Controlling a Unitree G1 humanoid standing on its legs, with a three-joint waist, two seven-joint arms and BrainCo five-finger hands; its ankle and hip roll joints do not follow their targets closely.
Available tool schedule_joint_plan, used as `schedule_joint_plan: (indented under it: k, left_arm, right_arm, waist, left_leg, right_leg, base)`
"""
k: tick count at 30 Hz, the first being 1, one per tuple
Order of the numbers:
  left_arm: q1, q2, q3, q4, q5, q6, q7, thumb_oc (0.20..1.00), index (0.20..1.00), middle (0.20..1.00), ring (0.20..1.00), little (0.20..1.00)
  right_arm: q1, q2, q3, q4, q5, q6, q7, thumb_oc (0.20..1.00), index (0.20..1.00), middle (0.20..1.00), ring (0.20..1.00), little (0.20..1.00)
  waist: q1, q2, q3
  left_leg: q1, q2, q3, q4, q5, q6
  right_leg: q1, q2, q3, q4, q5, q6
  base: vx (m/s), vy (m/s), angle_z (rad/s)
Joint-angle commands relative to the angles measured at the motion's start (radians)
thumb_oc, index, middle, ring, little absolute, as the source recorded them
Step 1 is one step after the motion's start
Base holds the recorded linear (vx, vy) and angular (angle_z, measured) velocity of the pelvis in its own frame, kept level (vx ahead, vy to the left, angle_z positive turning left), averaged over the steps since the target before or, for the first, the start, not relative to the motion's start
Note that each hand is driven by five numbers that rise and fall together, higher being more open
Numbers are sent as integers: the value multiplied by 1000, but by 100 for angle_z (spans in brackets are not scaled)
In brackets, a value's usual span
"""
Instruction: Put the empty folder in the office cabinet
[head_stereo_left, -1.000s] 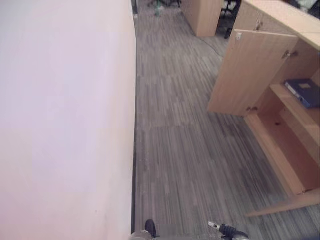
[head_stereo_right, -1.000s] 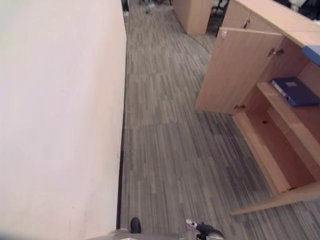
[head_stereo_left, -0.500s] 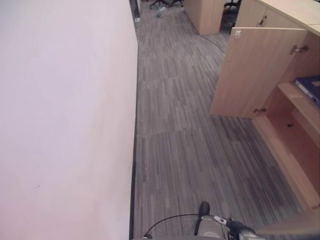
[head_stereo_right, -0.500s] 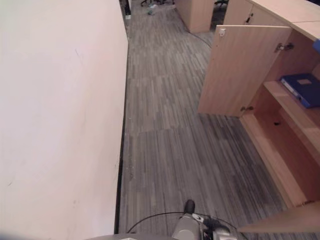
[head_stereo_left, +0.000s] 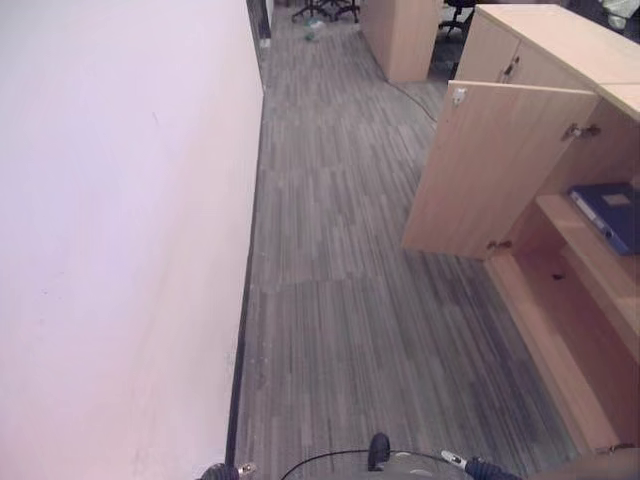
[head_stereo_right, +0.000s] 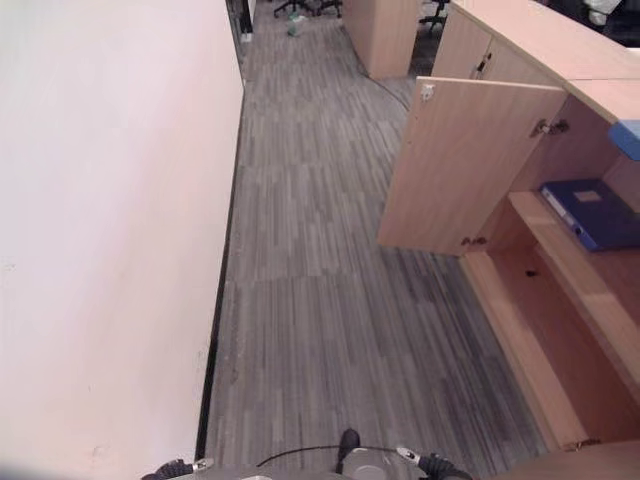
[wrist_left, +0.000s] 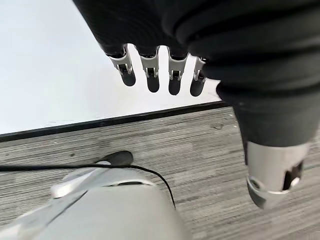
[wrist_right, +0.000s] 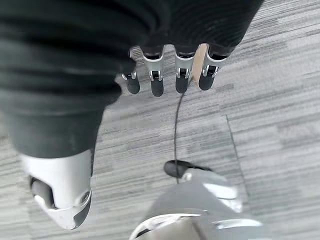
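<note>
Down by your sides, both hands hang over the grey carpet. Your left hand has fingers straight and loose, nothing in them, with the white wall and its dark skirting just beyond. Your right hand is the same: fingers relaxed, holding nothing, striped floor past the tips.

Ahead and to your right stands the wooden cabinet, its door swung wide toward the aisle. A blue folder lies flat on the middle shelf, long side running along the shelf's front edge. It is well apart from both hands; judged from here, your right hand is the nearer one, and you face along the corridor, not at the shelves.

Note: cabinet's right side is cut off. A second blue edge higher up cannot be identified. Whether the folder is empty cannot be told.
</note>
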Motion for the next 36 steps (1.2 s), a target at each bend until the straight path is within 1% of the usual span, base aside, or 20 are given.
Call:
schedule_joint_plan:
  k: [1, 3, 6, 8, 9, 11, 12, 15, 20, 22, 23, 24, 25, 26, 28, 29, 31, 33, 35, 36]
  left_arm:
    - [-16, 36, -30, -42, 20, -5, 13, 1000, 1000, 1000, 1000, 1000]
    - [-16, 35, -24, -47, -1, -7, 17, 1000, 1000, 1000, 1000, 1000]
    - [-10, 33, -6, -45, -26, -11, 24, 1000, 1000, 1000, 1000, 1000]
    - [-1, 31, 10, -42, -46, -15, 28, 1000, 1000, 1000, 1000, 1000]
    - [-1, 31, 14, -37, -50, -15, 30, 1000, 1000, 1000, 1000, 1000]
    - [-1, 28, 19, -30, -57, -15, 33, 1000, 1000, 1000, 1000, 1000]
    - [14, 15, 35, -1, -68, -17, 27, 1000, 1000, 1000, 1000, 1000]
    - [24, 4, 41, 18, -69, -14, 26, 1000, 1000, 1000, 1000, 1000]
    - [27, 20, 55, 11, -67, -15, 24, 1000, 1000, 1000, 1000, 1000]
    - [9, 32, 41, -3, -52, -13, 18, 1000, 1000, 1000, 1000, 1000]
    - [6, 39, 33, -10, -46, -7, 19, 1000, 1000, 1000, 1000, 1000]
    - [5, 39, 33, -10, -46, -7, 19, 1000, 1000, 1000, 1000, 1000]
    - [2, 51, 26, -14, -35, -2, 17, 1000, 1000, 1000, 1000, 1000]
    - [2, 55, 25, -11, -31, -1, 19, 1000, 1000, 1000, 1000, 1000]
    - [0, 59, 35, -6, -42, -1, 19, 1000, 1000, 1000, 1000, 1000]
    - [1, 58, 45, 6, -43, 3, 20, 1000, 1000, 1000, 1000, 1000]
    - [9, 52, 57, 14, -38, 10, 21, 1000, 1000, 1000, 1000, 1000]
    - [15, 50, 62, 22, -21, 17, 19, 1000, 1000, 1000, 1000, 1000]
    - [12, 52, 62, 24, -13, 15, 20, 1000, 1000, 1000, 1000, 1000]
    - [18, 46, 63, 24, -12, 15, 22, 1000, 1000, 1000, 1000, 1000]
  right_arm:
    - [-31, 0, 15, 66, 32, -10, -10, 1000, 1000, 1000, 1000, 1000]
    - [-28, -7, 14, 69, 31, -6, -13, 1000, 1000, 1000, 1000, 1000]
    - [-23, -13, 8, 78, 27, -3, -13, 1000, 1000, 1000, 1000, 1000]
    - [-21, -21, 9, 75, 13, -5, -18, 1000, 1000, 1000, 1000, 1000]
    - [-18, -21, 6, 76, 11, -7, -20, 1000, 1000, 1000, 1000, 1000]
    - [-16, -22, 3, 78, 10, -8, -22, 1000, 1000, 1000, 1000, 1000]
    - [-4, -21, -6, 81, -1, -10, -23, 1000, 1000, 1000, 1000, 1000]
    - [11, -11, -17, 86, -5, -10, -16, 1000, 1000, 1000, 1000, 1000]
    - [11, 7, -36, 75, 9, -4, -4, 1000, 1000, 1000, 1000, 1000]
    - [5, 10, -38, 56, 16, -4, -4, 1000, 1000, 1000, 1000, 1000]
    - [0, 6, -39, 49, 25, -3, -8, 1000, 1000, 1000, 1000, 1000]
    - [0, 6, -39, 49, 25, -3, -8, 1000, 1000, 1000, 1000, 1000]
    - [6, 8, -38, 43, 25, -8, -16, 1000, 1000, 1000, 1000, 1000]
    - [10, 12, -37, 39, 23, -14, -16, 1000, 1000, 1000, 1000, 1000]
    - [4, 12, -35, 31, 15, -14, -16, 1000, 1000, 1000, 1000, 1000]
    - [-5, 14, -25, 32, 5, -10, -23, 1000, 1000, 1000, 1000, 1000]
    - [-20, 14, -15, 32, -2, -3, -26, 1000, 1000, 1000, 1000, 1000]
    - [-26, 15, -18, 35, -2, 0, -28, 1000, 1000, 1000, 1000, 1000]
    - [-21, 17, -20, 40, 7, -4, -31, 1000, 1000, 1000, 1000, 1000]
    - [-14, 20, -22, 49, 19, -3, -37, 1000, 1000, 1000, 1000, 1000]
  waist:
    - [15, -37, 70]
    - [28, -40, 84]
    - [48, -49, 82]
    - [74, -22, 80]
    - [81, -18, 81]
    - [89, -14, 80]
    - [97, 3, 61]
    - [91, 16, 38]
    - [84, 12, -2]
    - [73, 13, 11]
    - [62, 20, 30]
    - [63, 19, 31]
    - [60, 18, 51]
    - [54, 20, 61]
    - [53, 28, 76]
    - [61, 30, 78]
    - [66, 28, 77]
    - [66, 18, 76]
    - [65, 9, 74]
    - [53, -4, 59]
  left_leg:
    - [-81, -33, 20, 185, 105, 59]
    - [-171, -32, 10, 243, 69, 73]
    - [-250, -46, 21, 106, 39, 74]
    - [-300, -48, -8, -208, 197, 35]
    - [-314, -41, -17, -286, 225, 24]
    - [-320, -41, -34, -340, 240, 12]
    - [-307, -52, -86, -396, 233, -4]
    - [-288, -55, -86, -396, 257, -11]
    - [-180, -156, -23, -396, 169, 58]
    - [-128, -229, 3, -396, 115, 109]
    - [-95, -259, 14, -396, 91, 137]
    - [-95, -260, 16, -396, 91, 138]
    - [-49, -278, 37, -396, 42, 148]
    - [-25, -272, 77, -396, 23, 149]
    - [-22, -253, 108, -396, 19, 139]
    - [-2, -238, 168, -396, 1, 132]
    - [31, -207, 232, -396, -13, 121]
    - [72, -199, 282, -396, -33, 112]
    - [83, -194, 290, -396, -38, 106]
    - [98, -177, 299, -396, -45, 97]
  right_leg:
    - [68, -6, 44, -26, -10, 14]
    - [93, 0, 67, -17, -45, 15]
    - [123, -30, 92, -15, -72, 29]
    - [158, -36, 102, -18, -92, 37]
    - [179, -37, 105, -26, -102, 41]
    - [196, -39, 114, -33, -106, 44]
    - [230, -40, 137, -53, -113, 63]
    - [250, -59, 146, -58, -116, 83]
    - [196, -176, 185, 57, -68, 136]
    - [120, -257, 197, 263, 29, 134]
    - [60, -295, 192, 403, 103, 110]
    - [58, -296, 195, 406, 101, 111]
    - [31, -342, 131, 498, 95, 112]
    - [9, -357, 34, 499, 77, 115]
    - [-7, -344, -76, 414, 68, 128]
    - [-22, -346, -208, 324, 74, 152]
    - [-26, -314, -306, 195, 109, 171]
    - [-36, -315, -387, 144, 134, 181]
    - [-8, -294, -398, 104, 125, 176]
    - [3, -260, -366, 69, 117, 167]
  base:
    - [170, -210, -20]
    - [157, -92, -31]
    - [190, 99, -30]
    - [315, 236, -38]
    - [318, 192, -19]
    - [260, 166, -12]
    - [213, 155, -35]
    - [325, 293, -47]
    - [253, 360, -38]
    - [275, 549, -38]
    - [148, 355, -9]
    - [205, 409, 34]
    - [227, 301, 20]
    - [265, 322, -7]
    - [153, 68, -87]
    - [143, -44, -99]
    - [205, -115, -110]
    - [242, -168, -126]
    - [159, -189, -107]
    - [115, -157, -20]
